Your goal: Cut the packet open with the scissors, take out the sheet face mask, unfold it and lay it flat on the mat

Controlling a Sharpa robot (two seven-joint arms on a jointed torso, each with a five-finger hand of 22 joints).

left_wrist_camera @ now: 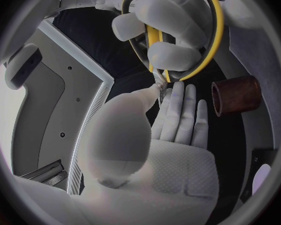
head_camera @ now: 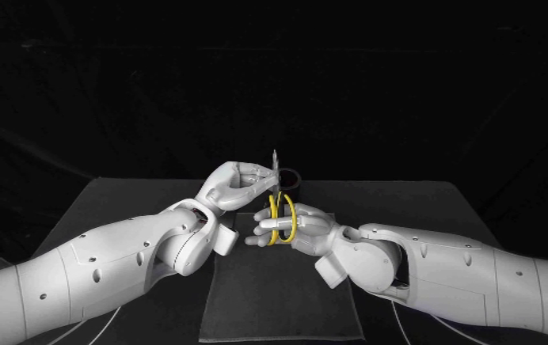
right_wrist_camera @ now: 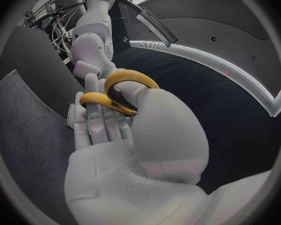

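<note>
The tips of the scissors' metal blades show above the fingers (head_camera: 257, 177) of the left hand (head_camera: 237, 185). The rest is hidden inside their pinch, and behind the thumb in the left wrist view. The blades of the yellow-handled metal scissors (head_camera: 282, 218) are pinched by those fingers. In the right wrist view the right hand (right_wrist_camera: 125, 150) covers the blades with its own fingers (right_wrist_camera: 100, 127). The dark grey rectangular mat (head_camera: 279, 297) lies below both hands' fingers, its far end hidden under them.
</note>
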